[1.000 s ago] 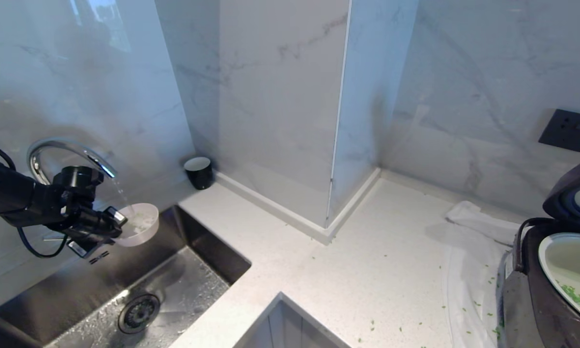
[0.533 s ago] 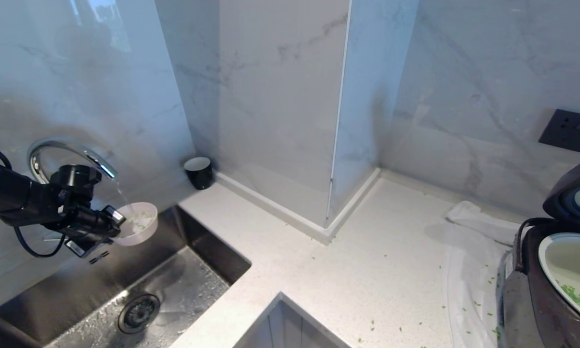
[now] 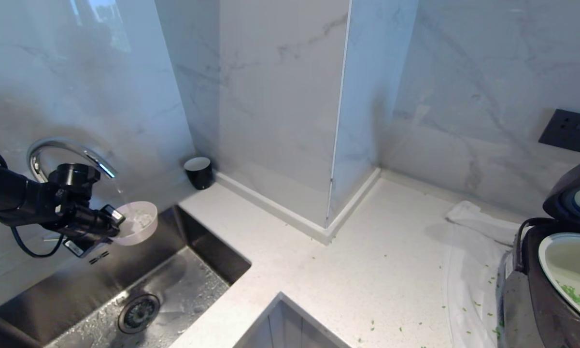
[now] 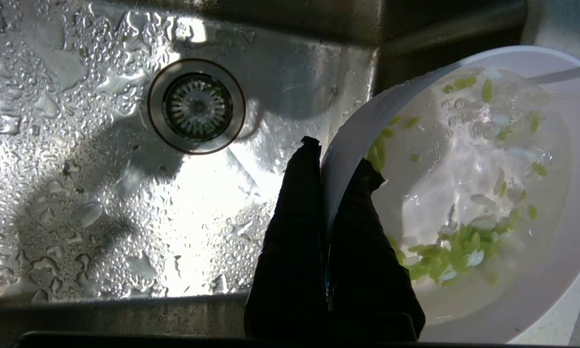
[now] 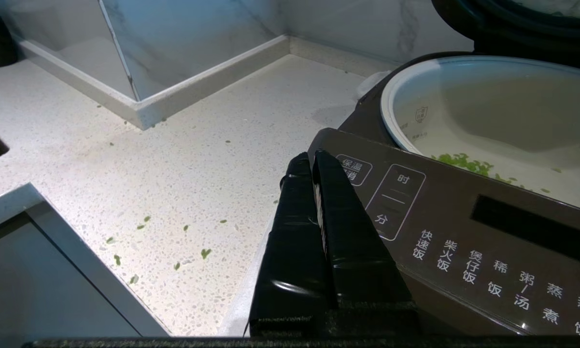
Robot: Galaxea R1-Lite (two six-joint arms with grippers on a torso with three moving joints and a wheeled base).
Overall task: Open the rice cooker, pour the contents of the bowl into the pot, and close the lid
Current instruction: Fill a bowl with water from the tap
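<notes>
Left gripper [image 3: 110,223] is out over the stainless steel sink [image 3: 125,290], fingers [image 4: 294,227] pinched tight on the rim of the small round pale pink bowl [image 3: 137,222], one finger outside the wall, one inside. Bowl sits under the curved chrome faucet [image 3: 67,152]; a thin stream of water runs from the spout into it. In the left wrist view the bowl [image 4: 488,193] holds water with small chopped bright-green bits [image 4: 444,251] floating in it, mostly clustered near the gripper side, a few scattered along the rim. Round drain strainer [image 4: 196,106] is below in the wet basin, clear of the bowl. Right gripper [image 5: 311,162] is parked at the front corner of the large dark brown-grey rice cooker [image 5: 463,232], fingers pressed together, holding nothing, tips just at the edge of the button panel. Cooker's hinged dark lid [image 3: 577,193] stands open; round white inner pot [image 5: 492,116] is seated in the body with a few green bits on its floor. Cooker is at the far right of the white speckled countertop [image 3: 357,261], well apart from the sink. Loose green bits are strewn on the counter near the cooker. White cloth [image 3: 473,241] lies beside the cooker. Black cup with white inside [image 3: 198,172] stands at the wall behind the sink corner. Dark wall socket [image 3: 568,129] above the cooker.
</notes>
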